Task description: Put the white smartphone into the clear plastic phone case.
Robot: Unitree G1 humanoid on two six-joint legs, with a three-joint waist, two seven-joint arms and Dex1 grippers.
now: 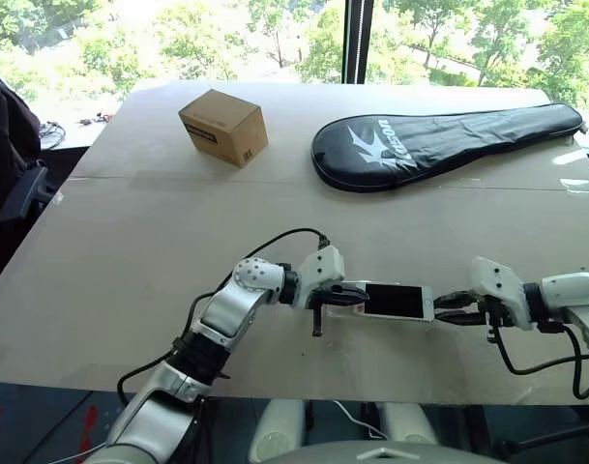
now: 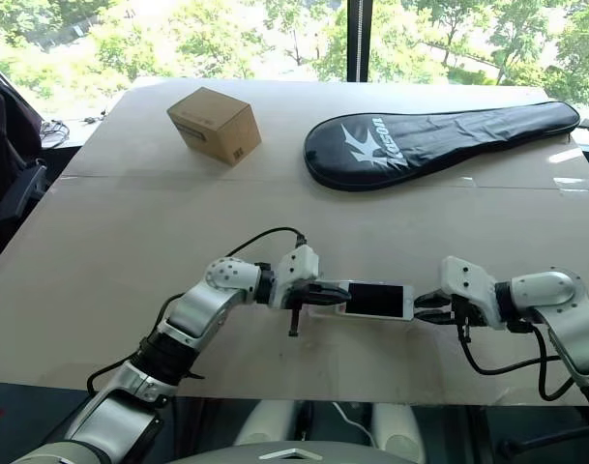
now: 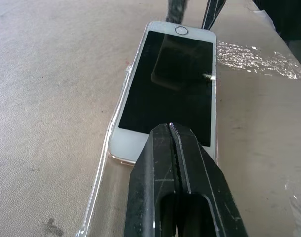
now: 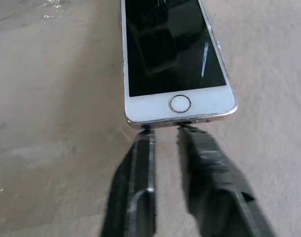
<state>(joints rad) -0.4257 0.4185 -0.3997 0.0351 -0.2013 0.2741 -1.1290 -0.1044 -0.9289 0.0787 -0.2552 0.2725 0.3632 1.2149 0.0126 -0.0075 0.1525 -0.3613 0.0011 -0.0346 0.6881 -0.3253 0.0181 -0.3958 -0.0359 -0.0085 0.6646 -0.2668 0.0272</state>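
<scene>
Under the closed left end effector [image 3: 172,143], the white smartphone [image 3: 167,84] hides most of what seems the clear plastic phone case [image 3: 98,197].

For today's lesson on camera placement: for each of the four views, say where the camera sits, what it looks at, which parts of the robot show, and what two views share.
Left eye view: on the head, facing forward and down over the table; both arms, left gripper, right gripper.
Right eye view: beside it, same scene: cardboard box, black racket cover.
Left wrist view: along its shut fingers, at the white smartphone and clear plastic phone case.
Right wrist view: along its fingers, at the phone's home-button end.
Both wrist views share the phone, seen from opposite ends.
</scene>
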